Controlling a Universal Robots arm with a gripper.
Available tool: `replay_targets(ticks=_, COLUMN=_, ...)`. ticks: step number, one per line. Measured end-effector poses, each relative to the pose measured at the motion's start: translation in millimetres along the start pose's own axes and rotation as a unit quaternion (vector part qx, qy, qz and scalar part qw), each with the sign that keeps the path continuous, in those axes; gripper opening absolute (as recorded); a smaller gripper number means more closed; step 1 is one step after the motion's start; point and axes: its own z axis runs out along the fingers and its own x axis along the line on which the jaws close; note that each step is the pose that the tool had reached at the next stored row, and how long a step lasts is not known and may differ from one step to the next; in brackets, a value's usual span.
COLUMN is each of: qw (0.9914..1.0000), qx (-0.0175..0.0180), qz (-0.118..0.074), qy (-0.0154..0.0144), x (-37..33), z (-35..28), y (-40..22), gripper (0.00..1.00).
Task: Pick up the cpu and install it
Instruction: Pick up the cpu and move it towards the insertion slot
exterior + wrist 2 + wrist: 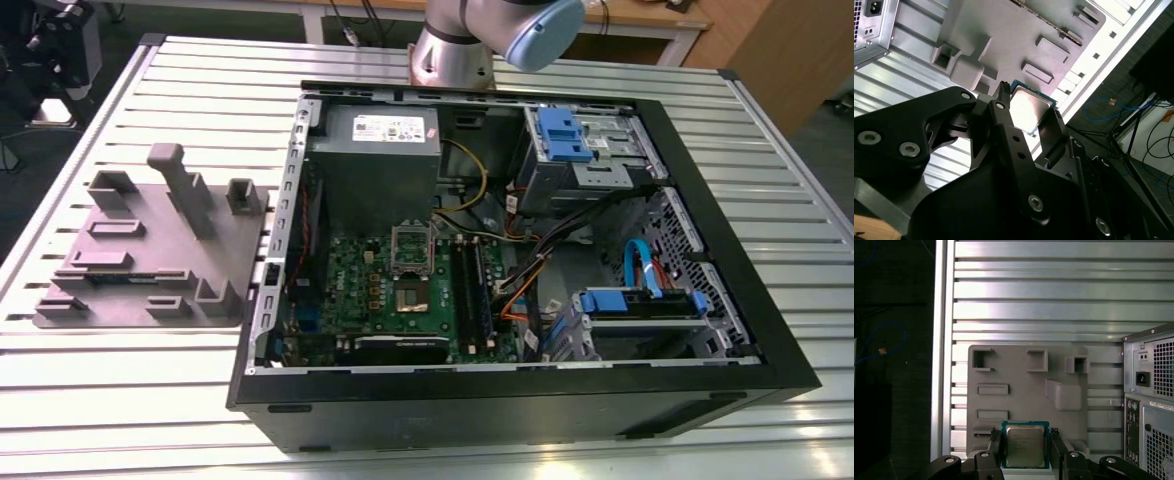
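The cpu (1025, 444), a small square chip with a silvery top and green edge, sits between the two black fingers (994, 446) of my gripper (1025, 452), which is shut on it. In the second wrist view the cpu (1029, 106) shows again, clamped in the gripper (1030, 116) high above the grey fixture tray (1004, 35). In the first wrist view that tray (1024, 390) lies well below the chip. The green motherboard (354, 275) lies inside the open computer case (747, 340), its socket (411, 296) uncovered with the metal frame (410, 240) flipped up.
The grey fixture tray (120, 250) with upright posts lies on the slatted table (134, 400) at the exterior view's left of the case. Inside the case are a grey power supply (378, 150), blue drive brackets (561, 130) and loose cables (534, 260). The arm's base (451, 50) stands behind the case.
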Motion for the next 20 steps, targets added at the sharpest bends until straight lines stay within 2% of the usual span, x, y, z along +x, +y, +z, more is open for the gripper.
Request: replay_targets(ticks=20, qw=1.0, qx=0.0, qz=0.0, qy=0.0, x=-4.7, z=-0.1, y=0.0, gripper=0.47)
